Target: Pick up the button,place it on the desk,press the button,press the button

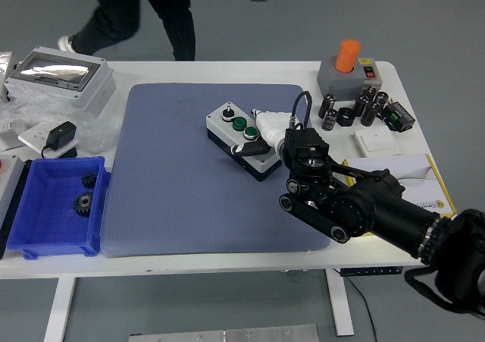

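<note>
The button box (241, 138) is a grey oblong box with a black base. It lies at a slant on the blue-grey mat (174, 190), right of the mat's middle. Its top carries a black button (225, 114) and two green buttons (240, 122). My right hand (303, 160) comes in from the lower right and sits at the box's near-right end. One finger (251, 149) is stretched out flat on the box top just past the green buttons; the other finger is spread apart from it. Whatever lies under that finger is hidden.
A blue bin (53, 205) with black gears stands at the left. A grey lidded case (61, 76) and a black adapter (61, 137) are at the back left. An orange cylinder on a grey base (348, 65), black cylinders (364, 107) and a white plate (377, 141) are at the back right. A person's legs (144, 12) are beyond the table.
</note>
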{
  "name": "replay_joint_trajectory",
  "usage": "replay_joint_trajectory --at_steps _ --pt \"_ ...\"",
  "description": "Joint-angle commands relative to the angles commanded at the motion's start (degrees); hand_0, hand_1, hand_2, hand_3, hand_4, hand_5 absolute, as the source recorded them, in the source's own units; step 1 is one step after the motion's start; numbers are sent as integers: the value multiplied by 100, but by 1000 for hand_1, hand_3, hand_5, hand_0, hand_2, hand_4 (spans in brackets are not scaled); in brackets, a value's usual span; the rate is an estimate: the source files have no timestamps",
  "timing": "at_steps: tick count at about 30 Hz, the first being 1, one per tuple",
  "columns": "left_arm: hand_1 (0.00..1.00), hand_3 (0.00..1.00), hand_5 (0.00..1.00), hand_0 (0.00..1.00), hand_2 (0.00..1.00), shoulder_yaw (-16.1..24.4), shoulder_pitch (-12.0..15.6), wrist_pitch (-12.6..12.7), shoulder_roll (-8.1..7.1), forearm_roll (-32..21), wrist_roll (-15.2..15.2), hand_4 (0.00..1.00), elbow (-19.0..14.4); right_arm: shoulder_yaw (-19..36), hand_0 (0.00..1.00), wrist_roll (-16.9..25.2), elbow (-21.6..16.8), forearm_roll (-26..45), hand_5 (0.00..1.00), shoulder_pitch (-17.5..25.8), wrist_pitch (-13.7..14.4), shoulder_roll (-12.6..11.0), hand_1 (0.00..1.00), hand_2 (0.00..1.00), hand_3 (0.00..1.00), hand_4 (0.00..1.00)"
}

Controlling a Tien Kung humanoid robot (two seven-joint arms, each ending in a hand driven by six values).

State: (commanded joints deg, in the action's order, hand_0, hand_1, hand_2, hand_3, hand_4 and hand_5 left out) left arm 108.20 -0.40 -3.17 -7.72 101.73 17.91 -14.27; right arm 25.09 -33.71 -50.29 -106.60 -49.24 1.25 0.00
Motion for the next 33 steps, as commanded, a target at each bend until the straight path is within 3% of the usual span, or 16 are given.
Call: replay_joint_trajectory --at_steps 5,14,15,20,21,32,33 --pt "634 720 587 669 617 12 -9 -14 1 19 -34 790 6 -128 733 -15 75 33 847 -10 79 0 796 862 998 998" --pt "634 719 588 669 616 47 -17 -25 2 75 -98 790 20 -225 702 -30 134 -102 842 -8 509 0 780 824 985 998" --pt "636 716 592 670 618 49 -17 -28 2 77 -105 793 21 -246 397 -33 133 -121 598 -9 528 0 655 677 870 988" --pt "636 716 592 670 618 54 -20 -41 3 87 -131 793 29 -413 397 -56 132 -185 598 -3 546 0 655 677 870 988" --pt "637 717 593 669 618 58 -21 -47 4 91 -143 794 32 -454 250 -61 132 -197 460 0 546 0 504 560 722 874" --pt "637 716 593 670 617 84 -29 -88 4 108 -244 794 55 -697 211 -125 123 -400 432 5 564 0 455 521 689 850" --pt "636 716 591 668 616 93 -30 -89 4 117 -257 794 58 -719 176 -129 129 -432 413 7 575 0 405 465 652 827"
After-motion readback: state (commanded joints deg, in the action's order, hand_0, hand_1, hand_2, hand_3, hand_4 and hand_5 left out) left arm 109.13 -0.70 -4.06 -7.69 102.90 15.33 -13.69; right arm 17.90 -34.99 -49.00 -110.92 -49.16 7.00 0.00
